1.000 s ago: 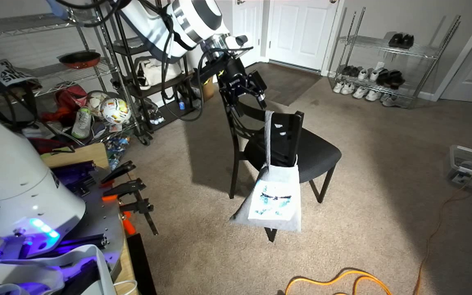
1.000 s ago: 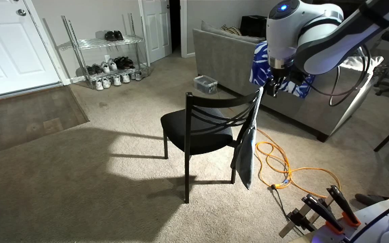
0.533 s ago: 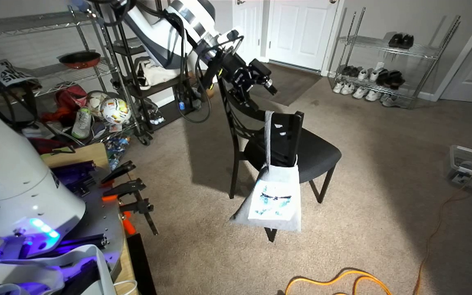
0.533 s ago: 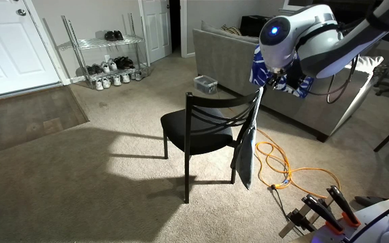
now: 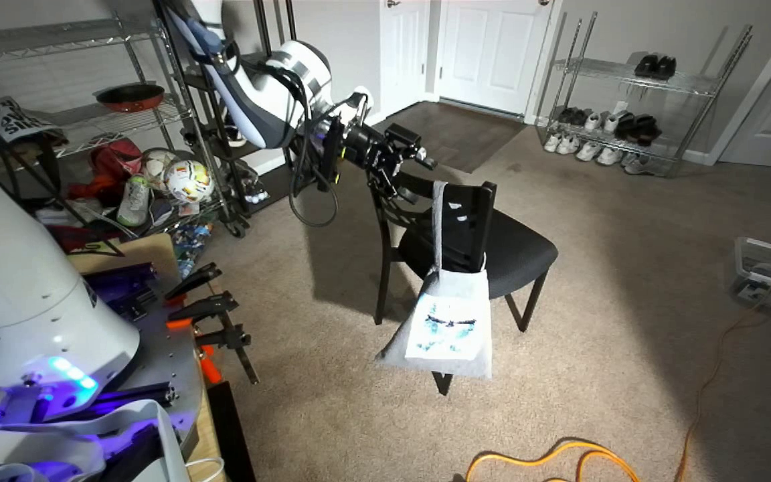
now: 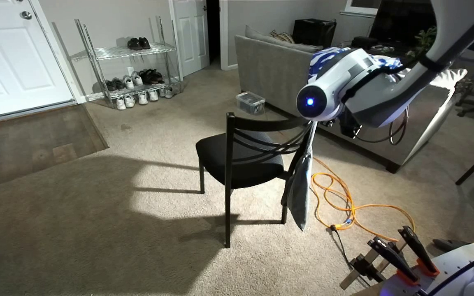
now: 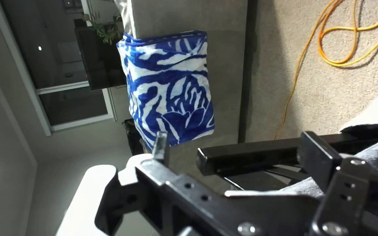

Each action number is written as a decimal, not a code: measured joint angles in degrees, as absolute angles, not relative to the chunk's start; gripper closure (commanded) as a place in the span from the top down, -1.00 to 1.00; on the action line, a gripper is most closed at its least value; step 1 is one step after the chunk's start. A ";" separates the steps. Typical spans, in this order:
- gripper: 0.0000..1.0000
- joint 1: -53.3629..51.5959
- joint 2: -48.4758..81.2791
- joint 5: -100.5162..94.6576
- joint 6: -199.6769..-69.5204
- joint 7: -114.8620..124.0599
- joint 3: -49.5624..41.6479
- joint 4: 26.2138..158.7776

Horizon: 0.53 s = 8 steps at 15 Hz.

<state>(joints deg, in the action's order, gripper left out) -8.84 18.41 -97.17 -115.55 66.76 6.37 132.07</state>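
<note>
The tool (image 5: 417,178), its jaws parted and empty, has now turned beside the chair (image 5: 516,254); the hung bag (image 5: 451,325) is apparently approached more closely.

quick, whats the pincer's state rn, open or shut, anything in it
Pincer: open, holding nothing; in the wrist view the black chair back shows in its gap, not clamped.

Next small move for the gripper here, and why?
I'd probably nudge the gripper toward the strap before closing: its fingers stand open and hold nothing, and the strap, looped over the chair, looks close by but not clearly between them.
</note>
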 measured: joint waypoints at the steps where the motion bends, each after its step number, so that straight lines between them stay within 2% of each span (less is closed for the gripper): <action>1: 1.00 -8.88 19.73 -98.72 -114.63 68.52 6.63 132.04; 8: 1.00 -10.01 29.23 -113.50 -107.48 75.87 8.48 130.26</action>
